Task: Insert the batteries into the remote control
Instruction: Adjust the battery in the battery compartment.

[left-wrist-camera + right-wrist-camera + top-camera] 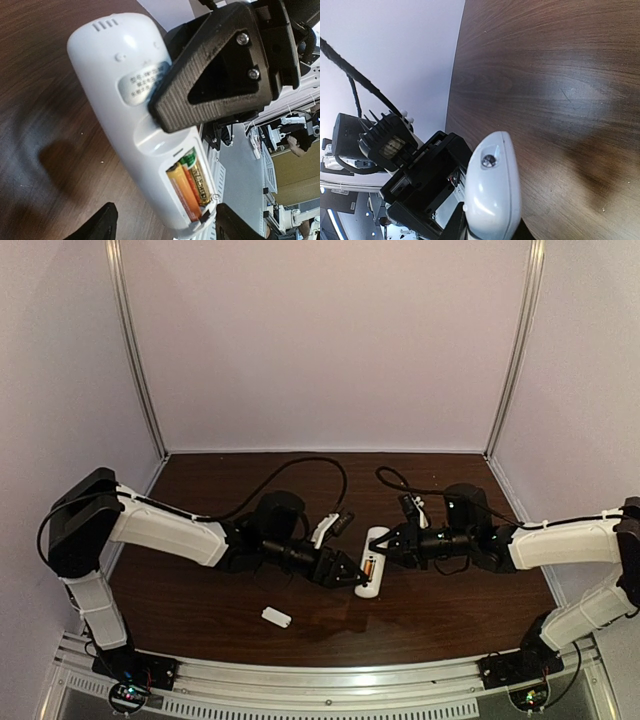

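Observation:
The white remote control [371, 564] is held up over the middle of the table, its battery bay uncovered. In the left wrist view both batteries sit side by side in the bay of the remote control [115, 115]: an orange one [184, 194] and a golden one [202, 181]. My left gripper [351, 576] stands open at the bay end, its fingertips either side of the remote and not touching it [167, 227]. My right gripper [384, 544] is shut on the remote's other half. The right wrist view shows the remote's rounded end [492, 192] held between those jaws [490, 234].
A small white rectangular cover piece [276, 617] lies loose on the table near the front, left of the remote. Black cables [320, 475] trail over the back of the table. White walls enclose the dark wooden table [200, 610] on three sides.

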Tool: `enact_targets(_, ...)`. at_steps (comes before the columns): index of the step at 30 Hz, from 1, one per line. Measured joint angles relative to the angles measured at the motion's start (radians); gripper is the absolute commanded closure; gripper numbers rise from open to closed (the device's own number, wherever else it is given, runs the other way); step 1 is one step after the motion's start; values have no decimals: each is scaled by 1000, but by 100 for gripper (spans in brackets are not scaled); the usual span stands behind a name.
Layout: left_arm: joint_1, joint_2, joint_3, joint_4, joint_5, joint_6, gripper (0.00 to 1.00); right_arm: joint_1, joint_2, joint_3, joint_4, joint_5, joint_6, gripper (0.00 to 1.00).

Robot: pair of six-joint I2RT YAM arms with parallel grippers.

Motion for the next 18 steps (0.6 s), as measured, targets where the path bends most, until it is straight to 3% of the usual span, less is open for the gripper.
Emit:
enact_targets(8, 0, 24, 32, 23, 14, -33, 33, -1, 0, -3, 12, -1, 6, 100)
enact_targets(13, -5, 48, 56, 21, 16, -37, 39, -1, 0, -3, 12, -1, 2, 100)
enact_targets(18, -6, 53, 61, 15, 13, -34, 53, -1, 0, -3, 12, -1, -5, 100)
